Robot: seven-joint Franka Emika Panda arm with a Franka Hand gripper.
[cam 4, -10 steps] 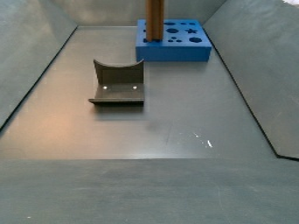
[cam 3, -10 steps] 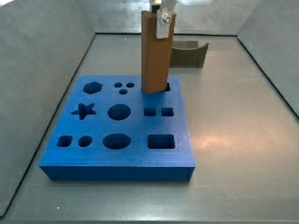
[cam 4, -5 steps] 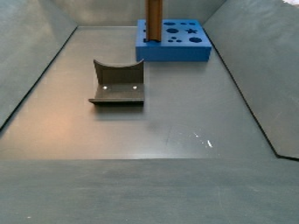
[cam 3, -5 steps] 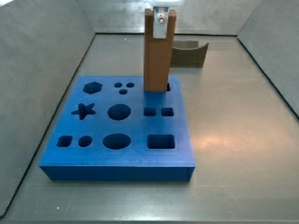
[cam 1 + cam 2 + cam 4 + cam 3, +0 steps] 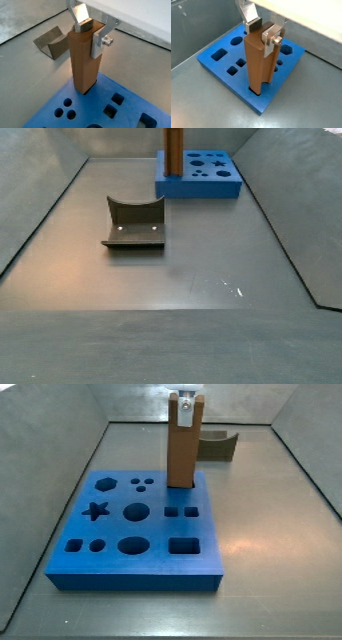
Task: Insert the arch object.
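The wooden bar (image 5: 182, 452) stands upright at the far edge of the blue board (image 5: 134, 569), upper centre of the side view, its lower end at the mouth of a slot there. In both wrist views the slot's dark opening shows around the base of the bar (image 5: 258, 65), and the end sits on top of the board (image 5: 228, 65) rather than inside it.

The gripper (image 5: 89, 30) is at the top of the bar (image 5: 85, 60), upper centre of frame. Jaws: one silver finger (image 5: 81, 15) lies against the bar's far face and the other, with a screw head, (image 5: 103, 41) against its near face; they pinch the top of the bar. In the side view only the gripper's tip (image 5: 186, 402) shows at the top edge.

The dark block with a curved notch (image 5: 135, 223) lies on the grey surface (image 5: 201, 268), well apart from the board (image 5: 201, 183). In the side view it sits behind the bar, upper centre (image 5: 218, 444).
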